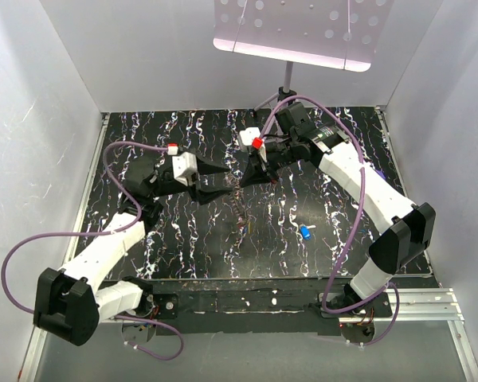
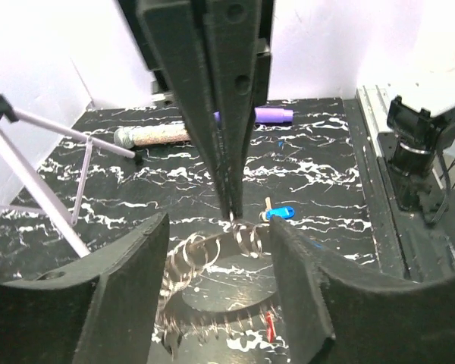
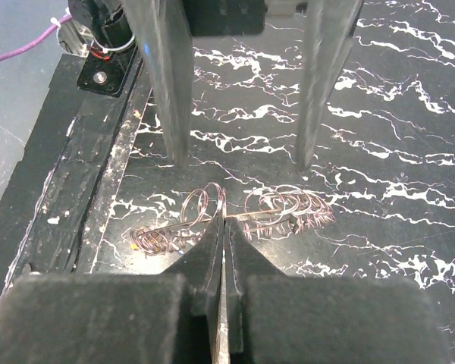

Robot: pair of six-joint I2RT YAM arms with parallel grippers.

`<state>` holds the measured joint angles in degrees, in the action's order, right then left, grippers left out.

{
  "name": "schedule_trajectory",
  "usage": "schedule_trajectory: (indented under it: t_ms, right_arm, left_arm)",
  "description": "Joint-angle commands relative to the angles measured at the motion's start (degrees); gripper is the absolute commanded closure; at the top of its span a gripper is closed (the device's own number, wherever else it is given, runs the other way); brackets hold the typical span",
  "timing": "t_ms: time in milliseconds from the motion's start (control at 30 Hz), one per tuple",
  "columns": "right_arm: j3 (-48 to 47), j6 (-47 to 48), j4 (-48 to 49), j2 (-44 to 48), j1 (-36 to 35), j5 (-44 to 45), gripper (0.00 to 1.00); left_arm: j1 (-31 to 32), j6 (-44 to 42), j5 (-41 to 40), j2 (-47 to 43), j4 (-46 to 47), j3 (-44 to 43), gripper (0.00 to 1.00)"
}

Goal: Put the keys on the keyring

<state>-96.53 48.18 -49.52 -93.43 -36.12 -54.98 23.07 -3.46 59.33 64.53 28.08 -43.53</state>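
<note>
The keyring (image 2: 189,254), a grey metal hoop strung with several small wire rings, is held up above the black marbled table (image 1: 183,239) between the two arms. My right gripper (image 3: 224,221) is shut on the keyring's (image 3: 288,208) thin edge, pinching it from the side. My left gripper (image 2: 218,227) is open, one finger on each side of the hoop, neither clearly touching it. A red key (image 2: 270,324) hangs at the hoop's near right side. Apart from the ring, a blue key (image 1: 305,231) lies loose on the table to its right. In the top view both grippers meet at the keyring (image 1: 237,203).
A purple stick (image 2: 273,115) and a speckled glittery tube (image 2: 152,136) lie beyond the keyring in the left wrist view. Thin legs of a stand (image 2: 38,189) cross that view's left side. White walls enclose the table on three sides.
</note>
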Motion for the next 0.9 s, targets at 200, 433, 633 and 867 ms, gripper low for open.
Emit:
schedule_trajectory:
  t_ms: [200, 433, 633, 867]
  right_arm:
    - [0.12, 5.95, -4.01, 2.64, 0.17, -3.38, 0.99]
    - [-0.67, 4.29, -2.6, 1.93, 0.0, -3.99, 0.99]
    - [-0.94, 3.94, -2.6, 1.85, -0.09, -4.43, 0.99]
    - [-0.94, 3.32, -2.34, 1.76, -0.09, -4.78, 0.99]
  left_arm:
    - [-5.84, 1.9, 3.16, -6.09, -3.82, 2.83, 0.45]
    - [-4.7, 2.85, 3.96, -2.84, 0.66, 2.83, 0.57]
    - [-2.51, -3.38, 0.18, -1.25, -3.37, 2.4, 0.65]
    - [-0.4, -4.88, -0.35, 0.41, -3.46, 2.04, 0.67]
